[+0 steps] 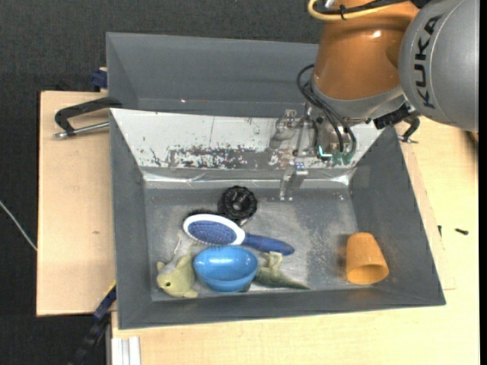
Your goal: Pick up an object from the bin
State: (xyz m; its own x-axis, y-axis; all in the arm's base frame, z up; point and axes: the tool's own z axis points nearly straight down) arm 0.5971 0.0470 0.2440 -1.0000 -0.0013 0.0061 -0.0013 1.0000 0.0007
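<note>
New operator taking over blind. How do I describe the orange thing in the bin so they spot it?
In the grey bin, look at the floor's lower right corner in the camera view, away from the heap at lower left. The orange cup sits there alone, the only orange thing on the floor.

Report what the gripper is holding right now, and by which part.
Nothing is held. The gripper hangs bare by the back wall of the bin, apart from the black round part, the blue brush and the orange cup.
</note>
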